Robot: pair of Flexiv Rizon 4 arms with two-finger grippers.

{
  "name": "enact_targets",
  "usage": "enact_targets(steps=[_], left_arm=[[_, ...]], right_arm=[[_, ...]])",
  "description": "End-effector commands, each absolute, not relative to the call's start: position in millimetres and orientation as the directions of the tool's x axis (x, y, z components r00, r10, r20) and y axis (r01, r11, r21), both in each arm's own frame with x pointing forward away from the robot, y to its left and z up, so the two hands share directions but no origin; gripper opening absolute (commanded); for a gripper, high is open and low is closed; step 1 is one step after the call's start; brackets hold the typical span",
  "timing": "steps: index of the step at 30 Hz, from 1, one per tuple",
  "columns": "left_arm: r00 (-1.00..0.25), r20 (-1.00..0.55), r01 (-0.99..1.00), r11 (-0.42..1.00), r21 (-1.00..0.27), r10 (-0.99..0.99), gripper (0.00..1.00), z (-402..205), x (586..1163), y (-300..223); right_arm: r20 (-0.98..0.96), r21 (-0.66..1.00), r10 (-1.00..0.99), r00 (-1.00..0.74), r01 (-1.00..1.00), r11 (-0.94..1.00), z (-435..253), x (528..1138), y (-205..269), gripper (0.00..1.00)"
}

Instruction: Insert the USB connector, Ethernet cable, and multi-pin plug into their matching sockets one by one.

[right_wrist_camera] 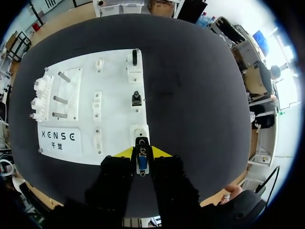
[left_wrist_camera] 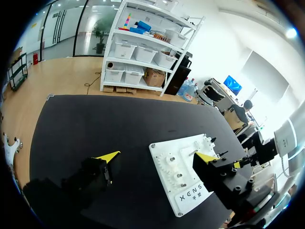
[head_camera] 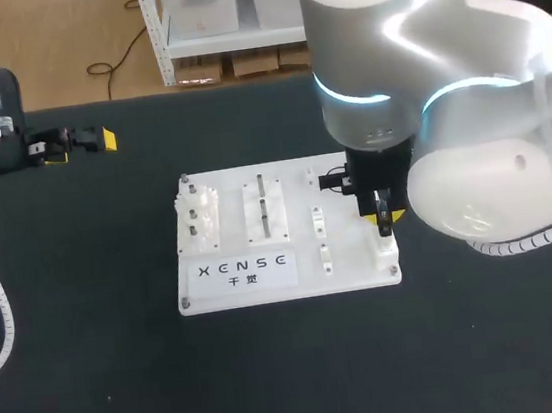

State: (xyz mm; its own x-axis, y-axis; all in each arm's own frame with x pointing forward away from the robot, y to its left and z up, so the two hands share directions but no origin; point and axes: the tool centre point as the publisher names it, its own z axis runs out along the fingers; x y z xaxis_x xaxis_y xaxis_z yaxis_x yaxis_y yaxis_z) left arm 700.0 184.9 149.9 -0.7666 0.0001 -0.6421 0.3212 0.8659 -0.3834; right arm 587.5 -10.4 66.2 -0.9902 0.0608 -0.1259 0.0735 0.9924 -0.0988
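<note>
– Right wrist view: which step is being performed?
– Multi-pin plug [right_wrist_camera: 142,163] is being gripped by right gripper [right_wrist_camera: 142,153] over its socket [right_wrist_camera: 139,132], head view centre-right; straight lowering is being judged necessary. Left gripper [left_wrist_camera: 156,156] is being shown open.

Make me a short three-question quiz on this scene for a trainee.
1. True or false: the left gripper holds a plug.
2. What is between the right gripper fingers? A) a blue-faced plug B) a gear C) nothing
3. Fill in: the white board lies on a ___ table.
Key: 1 false; 2 A; 3 black.
</note>
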Motion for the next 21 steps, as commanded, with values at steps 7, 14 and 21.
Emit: enact_targets(steps=[7, 14, 21], left_arm=[[-0.767, -0.642, 0.321, 0.866, -0.383, 0.000, 1.00, 150.0, 700.0, 185.0], [-0.767, -0.642, 0.321, 0.866, -0.383, 0.000, 1.00, 150.0, 700.0, 185.0], [-0.767, -0.642, 0.321, 0.866, -0.383, 0.000, 1.00, 150.0, 700.0, 185.0]], right_arm=[[-0.122, -0.100, 0.069, -0.990, 0.082, 0.992, 61.4, 589.5, -12.2, 0.00], [-0.123, -0.100, 0.070, -0.990, 0.083, 0.992, 62.5, 592.7, -12.2, 0.00], [-0.123, -0.102, 0.069, -0.990, 0.081, 0.991, 62.2, 596.0, -11.4, 0.00]])
